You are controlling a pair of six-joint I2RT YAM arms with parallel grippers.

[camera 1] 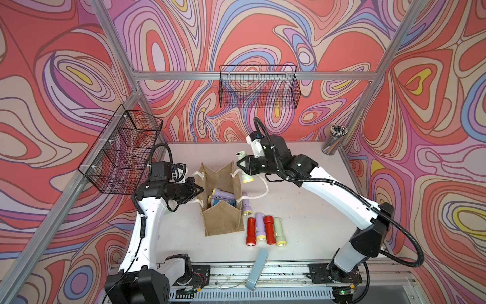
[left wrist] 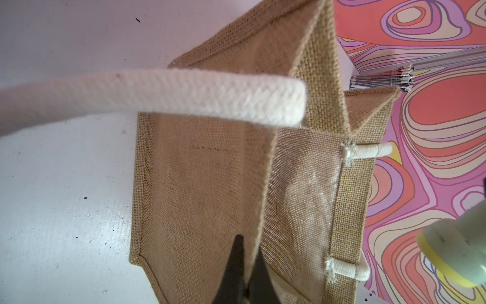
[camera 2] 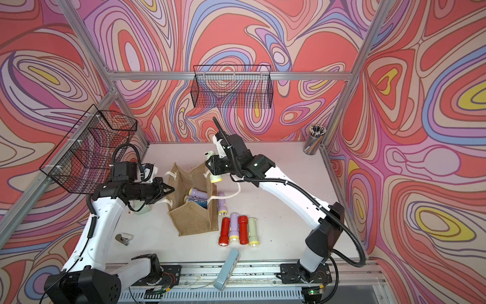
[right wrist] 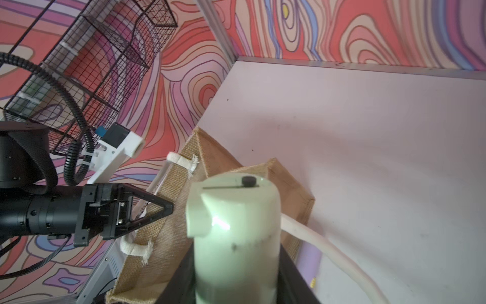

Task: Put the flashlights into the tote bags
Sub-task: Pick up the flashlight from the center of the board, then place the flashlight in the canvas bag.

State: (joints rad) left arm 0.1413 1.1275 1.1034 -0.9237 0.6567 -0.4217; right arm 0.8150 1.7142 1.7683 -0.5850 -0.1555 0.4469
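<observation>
Right wrist view showed the pale green flashlight (right wrist: 234, 237) clenched in the right jaws, hanging above the far right corner of the tan tote bag (right wrist: 171, 237). The left jaws were clamped on the burlap rim of the bag's opposite wall, propping the mouth apart. In both top views a lilac flashlight (camera 1: 223, 194) and a blue flashlight (camera 1: 222, 203) lay at the bottom of the bag. A second lilac flashlight (camera 1: 246, 204) lay on the worktop (camera 1: 302, 215) against the bag's right wall, and a row of 4 flashlights (camera 1: 260, 227) waited just beside its near corner. The held flashlight appeared to sit just outside the right rim, by the white rope handle (camera 1: 263, 188). The drop looked best done by carrying it further over the mouth, tipping it head-down and letting go only once it was between the walls. An early release could bounce it off the rim or handle, and a firm left hold would stop the soft bag folding.
</observation>
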